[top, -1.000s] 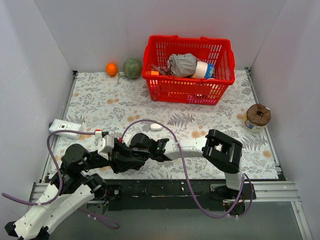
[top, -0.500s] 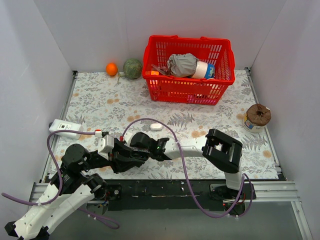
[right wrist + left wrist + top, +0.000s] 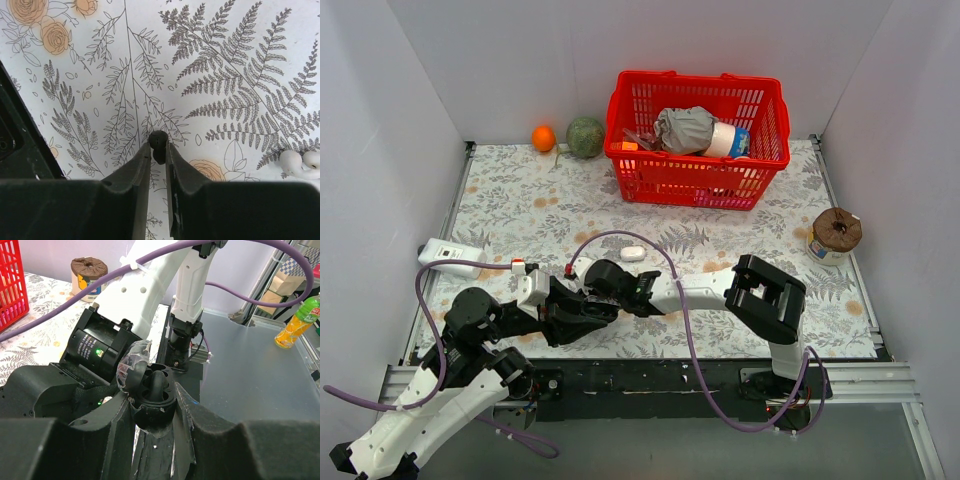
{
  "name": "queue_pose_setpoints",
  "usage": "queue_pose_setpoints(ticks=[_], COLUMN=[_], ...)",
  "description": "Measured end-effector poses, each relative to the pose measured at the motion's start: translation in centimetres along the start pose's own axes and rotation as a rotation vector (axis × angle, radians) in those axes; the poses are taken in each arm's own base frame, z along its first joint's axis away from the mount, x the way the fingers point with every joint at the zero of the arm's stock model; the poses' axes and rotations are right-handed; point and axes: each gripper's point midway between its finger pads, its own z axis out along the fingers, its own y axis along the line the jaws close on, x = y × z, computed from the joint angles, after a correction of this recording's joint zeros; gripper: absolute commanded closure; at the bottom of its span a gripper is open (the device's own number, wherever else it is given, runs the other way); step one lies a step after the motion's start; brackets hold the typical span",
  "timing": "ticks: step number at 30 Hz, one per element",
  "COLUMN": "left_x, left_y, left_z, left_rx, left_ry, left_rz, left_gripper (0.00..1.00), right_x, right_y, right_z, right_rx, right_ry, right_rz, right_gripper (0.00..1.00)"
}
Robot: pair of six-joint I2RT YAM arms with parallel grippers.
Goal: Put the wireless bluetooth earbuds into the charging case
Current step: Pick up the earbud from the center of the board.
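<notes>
The left claw (image 3: 155,416) clamps the open case (image 3: 152,390); the right claw (image 3: 159,161) pinches a black earbud (image 3: 159,141), not yet inserted.

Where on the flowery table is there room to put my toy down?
Bare cloth lies between the orange and the white gadget, and between the red basket and the jar. The near middle is crowded: left gripper and right gripper meet there.

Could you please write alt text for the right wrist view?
The right gripper pinches a tiny glossy black rounded earbud between its fingertips above a white floral tablecloth. A small white rounded piece lies at the right edge.
</notes>
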Motion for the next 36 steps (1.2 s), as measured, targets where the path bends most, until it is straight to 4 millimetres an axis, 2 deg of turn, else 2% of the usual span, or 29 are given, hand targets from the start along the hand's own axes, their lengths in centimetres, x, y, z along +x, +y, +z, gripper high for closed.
queue_pose_setpoints(ticks=[4, 7, 20, 23, 27, 31, 33, 36], left_x=[0.1, 0.1, 0.0, 0.0, 0.0, 0.0, 0.0, 0.0], left_y=[0.1, 0.1, 0.1, 0.1, 0.1, 0.3, 0.5, 0.7], left_z=[0.0, 0.0, 0.0, 0.0, 0.1, 0.2, 0.4, 0.8], left_rx=[-0.001, -0.002, -0.001, -0.002, -0.005, -0.007, -0.007, -0.008], left_ry=[0.001, 0.0, -0.003, -0.003, -0.004, -0.001, 0.002, 0.005], left_rz=[-0.001, 0.0, -0.002, -0.002, -0.002, -0.003, -0.004, -0.003], left_gripper=[1.0, 1.0, 1.0, 1.0, 1.0, 1.0, 1.0, 1.0], right_x=[0.1, 0.0, 0.0, 0.3, 0.2, -2.1, -3.7, -5.7], right_y=[-0.2, -0.2, -0.3, -0.6, -1.0, -1.2, -1.7, -3.4], right_z=[0.0, 0.0, 0.0, -0.6, -3.2, -7.4, -10.1, -15.1], right_rx=[0.007, 0.007, 0.012, 0.03, 0.056, 0.072, 0.093, 0.153], right_ry=[0.003, 0.002, 0.001, 0.003, -0.005, -0.088, -0.147, -0.243], right_rz=[0.005, 0.007, 0.008, 0.011, 0.013, 0.019, 0.027, 0.052], right_gripper=[0.88, 0.99, 0.99, 0.99, 0.99, 0.99, 0.99, 0.99])
